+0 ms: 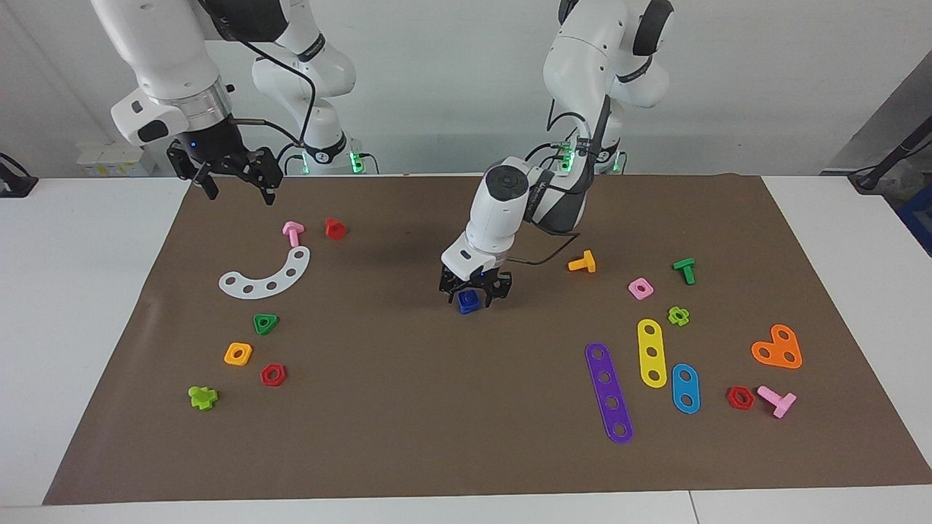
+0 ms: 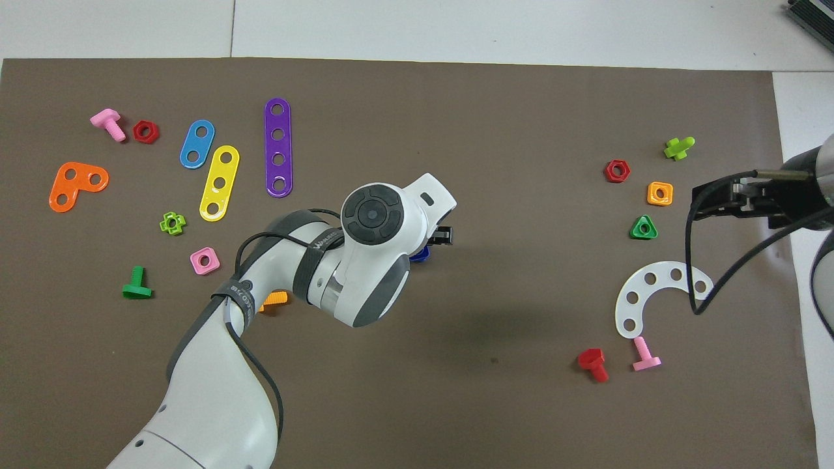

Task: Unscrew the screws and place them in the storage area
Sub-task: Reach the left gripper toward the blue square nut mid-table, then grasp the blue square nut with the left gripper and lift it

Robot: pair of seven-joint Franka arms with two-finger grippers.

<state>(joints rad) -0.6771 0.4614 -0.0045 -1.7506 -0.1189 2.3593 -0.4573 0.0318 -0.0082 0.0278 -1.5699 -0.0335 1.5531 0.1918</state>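
Note:
A small blue piece (image 1: 468, 302) sits on the brown mat (image 1: 408, 407) at mid-table. It looks blocky, and I cannot make out a triangular screw head on it. My left gripper (image 1: 475, 295) is down at it, right over it. In the overhead view the left arm's wrist hides all but a sliver of the blue piece (image 2: 421, 255). The storage area (image 1: 211, 313) is bare mat among the white curved strip (image 1: 266, 276), green triangle nut (image 1: 266, 324) and orange square nut (image 1: 238, 354). My right gripper (image 1: 237, 188) waits open and empty, raised over the mat's edge by that cluster.
By the white strip lie a pink bolt (image 1: 293, 233), a red bolt (image 1: 334, 228), a red hex nut (image 1: 273, 375) and a green cross piece (image 1: 203, 397). Toward the left arm's end lie purple (image 1: 609, 393), yellow (image 1: 652, 353) and blue (image 1: 685, 388) strips, an orange bolt (image 1: 582, 262) and other pieces.

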